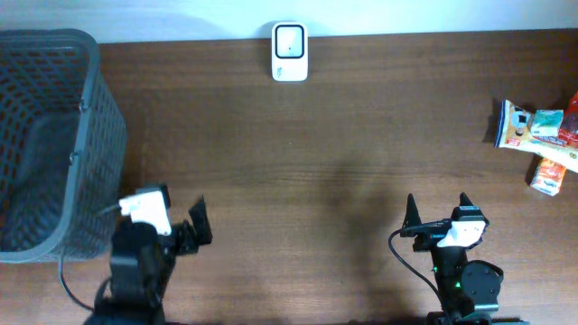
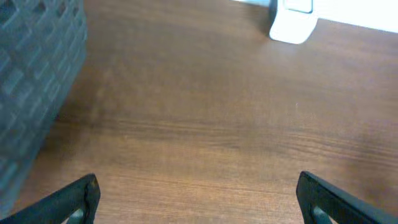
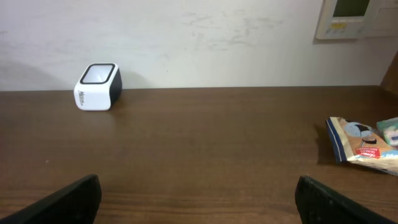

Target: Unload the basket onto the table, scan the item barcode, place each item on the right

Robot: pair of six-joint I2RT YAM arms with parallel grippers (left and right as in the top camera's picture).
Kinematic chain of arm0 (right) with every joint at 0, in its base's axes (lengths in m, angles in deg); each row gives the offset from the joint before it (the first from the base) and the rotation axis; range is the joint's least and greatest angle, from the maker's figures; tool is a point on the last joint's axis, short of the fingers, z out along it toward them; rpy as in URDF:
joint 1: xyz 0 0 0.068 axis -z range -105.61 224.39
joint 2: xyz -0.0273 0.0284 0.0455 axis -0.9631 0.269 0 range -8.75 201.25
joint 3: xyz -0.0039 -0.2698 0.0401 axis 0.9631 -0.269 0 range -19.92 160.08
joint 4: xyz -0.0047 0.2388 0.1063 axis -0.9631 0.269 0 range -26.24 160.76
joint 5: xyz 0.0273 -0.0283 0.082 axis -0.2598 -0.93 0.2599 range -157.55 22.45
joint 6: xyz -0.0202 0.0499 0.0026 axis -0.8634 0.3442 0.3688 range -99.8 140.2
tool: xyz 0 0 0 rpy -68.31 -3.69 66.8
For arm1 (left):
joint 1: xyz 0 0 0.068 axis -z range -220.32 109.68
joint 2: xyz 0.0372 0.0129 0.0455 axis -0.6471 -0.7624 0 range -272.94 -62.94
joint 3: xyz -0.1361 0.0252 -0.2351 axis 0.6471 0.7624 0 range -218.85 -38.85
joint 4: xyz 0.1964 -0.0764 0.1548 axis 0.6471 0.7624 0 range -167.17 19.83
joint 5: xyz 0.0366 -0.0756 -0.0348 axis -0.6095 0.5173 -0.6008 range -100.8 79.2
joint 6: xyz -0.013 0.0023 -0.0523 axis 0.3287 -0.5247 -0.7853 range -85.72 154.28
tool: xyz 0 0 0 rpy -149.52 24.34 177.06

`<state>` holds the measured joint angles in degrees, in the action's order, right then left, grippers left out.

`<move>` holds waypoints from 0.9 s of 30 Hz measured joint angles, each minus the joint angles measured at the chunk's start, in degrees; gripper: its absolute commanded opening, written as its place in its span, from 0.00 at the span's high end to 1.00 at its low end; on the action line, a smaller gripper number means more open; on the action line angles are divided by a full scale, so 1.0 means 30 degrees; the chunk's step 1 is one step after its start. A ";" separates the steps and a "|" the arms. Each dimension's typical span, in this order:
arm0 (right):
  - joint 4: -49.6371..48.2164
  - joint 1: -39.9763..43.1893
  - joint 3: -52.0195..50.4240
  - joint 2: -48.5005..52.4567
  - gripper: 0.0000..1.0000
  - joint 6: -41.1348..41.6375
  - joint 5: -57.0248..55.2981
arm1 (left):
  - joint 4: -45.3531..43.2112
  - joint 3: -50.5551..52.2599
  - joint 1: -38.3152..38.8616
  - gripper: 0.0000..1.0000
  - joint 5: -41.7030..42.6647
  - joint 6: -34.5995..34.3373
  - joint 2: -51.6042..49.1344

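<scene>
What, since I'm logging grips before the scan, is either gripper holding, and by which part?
Nothing is held. The left gripper and right gripper both stand open over bare table; the snack packets lie untouched at the far right.

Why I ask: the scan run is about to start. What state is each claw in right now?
Left claw: open, holding nothing.
Right claw: open, holding nothing.

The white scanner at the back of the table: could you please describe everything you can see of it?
The scanner is a small white box with rounded corners, plastic by its look, with a dark side and a dark-rimmed pale window on top. It stands on the wooden table by the back edge, near the wall, touching nothing else.
</scene>
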<state>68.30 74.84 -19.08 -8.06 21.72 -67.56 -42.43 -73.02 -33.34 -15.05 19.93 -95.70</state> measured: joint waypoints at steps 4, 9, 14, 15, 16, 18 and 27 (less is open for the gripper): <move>-0.0007 0.0000 0.0000 -0.0022 0.01 0.0000 0.0000 | -0.3497 0.4466 0.0000 0.01 0.1144 0.1574 0.6062; 0.0000 0.0000 0.0000 -0.0022 0.01 0.0007 -0.0007 | -0.8765 0.8262 0.0000 0.01 0.1814 0.2514 0.8830; 0.0000 0.0000 0.0000 -0.0015 0.02 -0.0007 -0.0007 | -1.2407 1.0615 -0.0911 0.01 0.2346 0.2994 1.0637; -0.0007 0.0000 0.0000 -0.0022 0.02 -0.0007 -0.0007 | -1.2386 1.0856 -0.1304 0.01 0.2608 0.3133 1.0644; -0.0007 0.0000 0.0000 -0.0022 0.02 -0.0007 -0.0007 | -1.2145 1.0965 -0.1552 0.01 0.2907 0.3424 1.0637; 0.0000 0.0000 0.0000 -0.0022 0.01 0.0000 0.0000 | -1.0950 1.1045 -0.2055 0.01 0.3381 0.4299 1.0666; 0.0000 0.0000 0.0000 -0.0022 0.02 0.0007 -0.0007 | -0.9989 1.1074 -0.2324 0.01 0.1537 0.4707 1.0673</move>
<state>68.30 74.84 -19.08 -8.12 21.75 -67.58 -72.39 -39.80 -40.31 -10.44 34.05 -63.68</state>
